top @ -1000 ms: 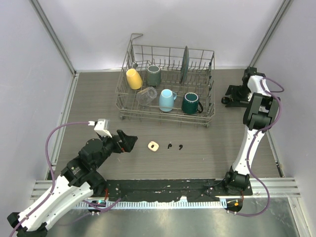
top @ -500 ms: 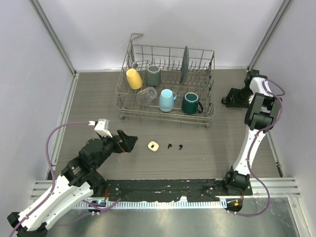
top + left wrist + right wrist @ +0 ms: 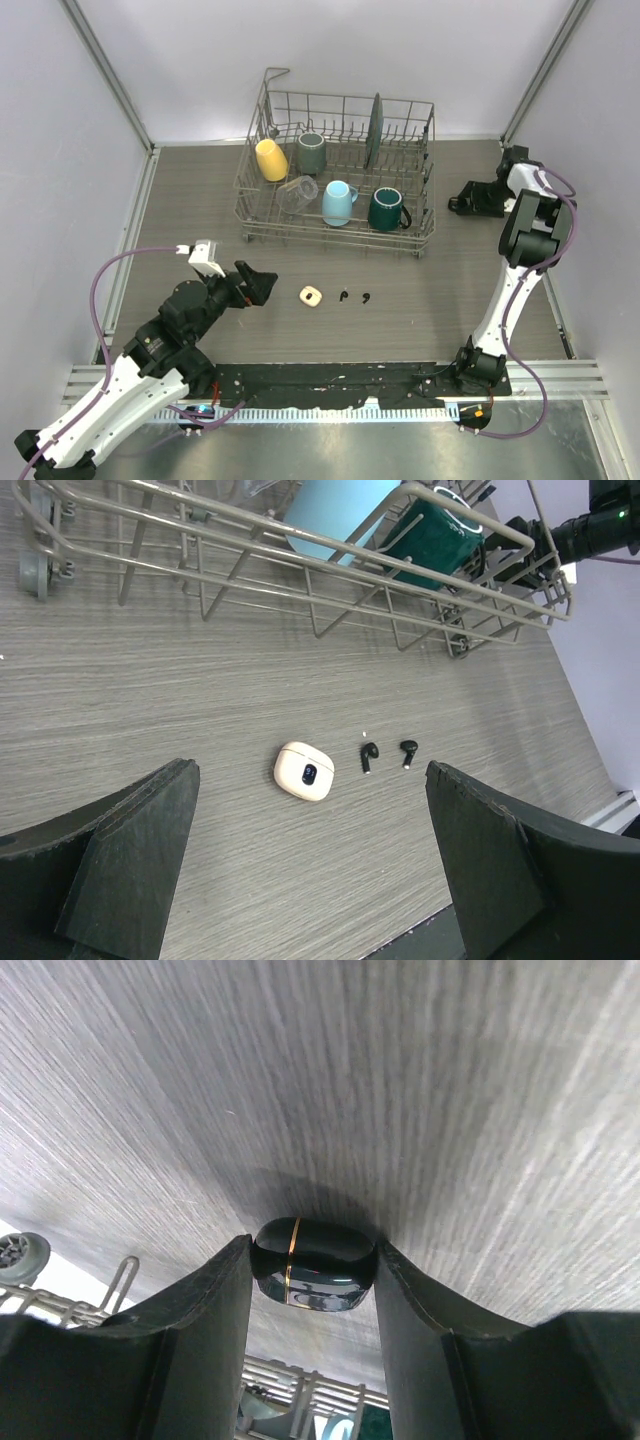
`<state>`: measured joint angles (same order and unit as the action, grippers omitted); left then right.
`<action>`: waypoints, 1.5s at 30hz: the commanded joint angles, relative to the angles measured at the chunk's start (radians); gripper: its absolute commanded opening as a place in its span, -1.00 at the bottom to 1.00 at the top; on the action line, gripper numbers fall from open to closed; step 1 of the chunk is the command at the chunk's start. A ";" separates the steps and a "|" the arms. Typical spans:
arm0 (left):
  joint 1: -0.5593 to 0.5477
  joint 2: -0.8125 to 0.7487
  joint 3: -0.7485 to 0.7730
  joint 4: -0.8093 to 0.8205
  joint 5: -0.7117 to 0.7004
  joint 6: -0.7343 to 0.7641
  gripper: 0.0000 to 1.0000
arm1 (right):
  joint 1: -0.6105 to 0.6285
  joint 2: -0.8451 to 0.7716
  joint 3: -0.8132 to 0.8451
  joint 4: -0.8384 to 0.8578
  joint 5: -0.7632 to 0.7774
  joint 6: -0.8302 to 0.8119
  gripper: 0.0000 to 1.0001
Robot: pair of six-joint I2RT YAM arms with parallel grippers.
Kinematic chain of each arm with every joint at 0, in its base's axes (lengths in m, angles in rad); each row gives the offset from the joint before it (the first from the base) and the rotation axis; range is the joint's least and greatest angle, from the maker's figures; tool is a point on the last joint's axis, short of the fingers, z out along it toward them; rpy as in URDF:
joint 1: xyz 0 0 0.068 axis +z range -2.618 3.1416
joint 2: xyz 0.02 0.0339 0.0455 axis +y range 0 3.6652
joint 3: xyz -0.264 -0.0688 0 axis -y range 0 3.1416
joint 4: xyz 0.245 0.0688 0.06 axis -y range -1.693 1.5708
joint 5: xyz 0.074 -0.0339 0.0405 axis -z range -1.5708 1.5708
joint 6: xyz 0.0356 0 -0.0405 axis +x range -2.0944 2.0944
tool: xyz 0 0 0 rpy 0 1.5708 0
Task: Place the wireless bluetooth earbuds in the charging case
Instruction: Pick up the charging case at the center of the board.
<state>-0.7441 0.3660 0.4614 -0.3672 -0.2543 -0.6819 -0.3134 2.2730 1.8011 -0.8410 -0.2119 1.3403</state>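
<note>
Glossy oval black case, woodgrain table

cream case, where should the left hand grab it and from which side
Probably from straight above, left hand pinching the case across its near and far edges. It lies flat, a low rounded pebble, so only the sides offer a hold, and the earbuds sit just right of it.

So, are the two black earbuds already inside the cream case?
No, both black earbuds lie on the table beside the cream case, apart from it.
</note>
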 commanded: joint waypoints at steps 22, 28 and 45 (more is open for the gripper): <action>0.002 -0.024 0.089 0.051 0.113 0.018 0.99 | -0.102 -1.018 -0.727 0.417 -0.177 -0.080 -0.98; 0.002 -0.048 0.062 0.125 0.101 0.039 0.99 | -0.102 -1.190 -0.802 0.410 -0.354 -0.105 -0.98; 0.002 0.146 -0.030 0.576 0.205 0.025 1.00 | 0.207 -1.412 -0.887 0.425 -0.324 0.013 -0.98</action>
<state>-0.7441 0.4808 0.4278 0.0261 -0.0830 -0.6540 -0.2142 0.8665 0.9497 -0.4973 -0.5678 1.2835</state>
